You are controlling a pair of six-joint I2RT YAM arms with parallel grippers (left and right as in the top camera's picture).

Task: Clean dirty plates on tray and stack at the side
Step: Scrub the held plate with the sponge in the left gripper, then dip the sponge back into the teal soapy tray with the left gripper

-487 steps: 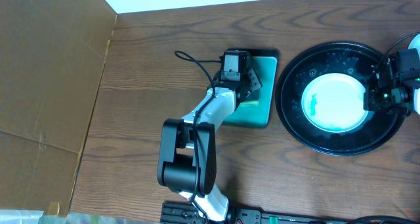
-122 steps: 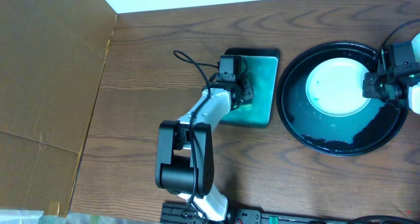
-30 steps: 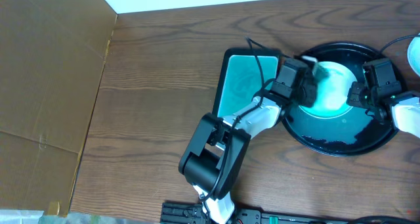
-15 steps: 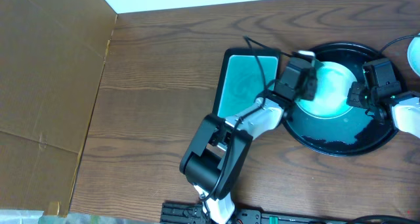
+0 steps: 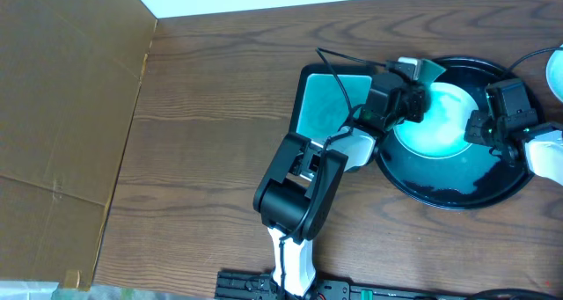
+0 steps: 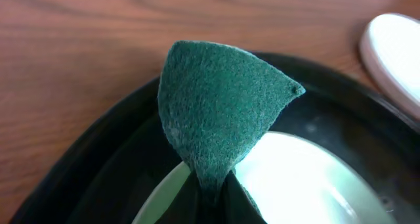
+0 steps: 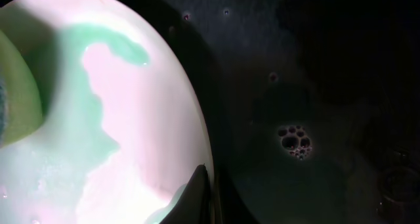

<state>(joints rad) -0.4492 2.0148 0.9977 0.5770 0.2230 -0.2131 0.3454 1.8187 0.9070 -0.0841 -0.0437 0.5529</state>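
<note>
From overhead, the large round black tray with a raised rim (image 5: 440, 193) sat on the right of the brown wood-grain bench (image 5: 211, 115). A pale mint round shallow plate (image 5: 444, 124) lay face up inside it, toward its upper half; being round, it had no long axis. The left tool (image 5: 413, 89) reached over the plate's upper-left rim, pinched on a dark green fibrous sponge (image 5: 428, 69) that pointed up and to the right. The right tool (image 5: 479, 128) was at the plate's right rim. A smooth rectangular teal dish (image 5: 321, 115) lay just left of the tray, long side running up and down. A white round plate (image 5: 556, 67) showed at the right edge.

In the left wrist view, the sponge (image 6: 216, 119) was folded into a rough, felt-like triangle, narrow where the left tool (image 6: 213, 201) clamped it and widening away from it. Beneath it curved the glossy tray rim (image 6: 79, 158) and the bright mint plate (image 6: 308, 178); the white plate (image 6: 394, 53) rested on the bench beyond.

In the right wrist view, the plate (image 7: 131, 106) looked pale with a thin teal film over it. The right tool (image 7: 202, 198) was closed narrowly on its rim. The tray floor (image 7: 341, 66) was wet, with small bubbles.
</note>
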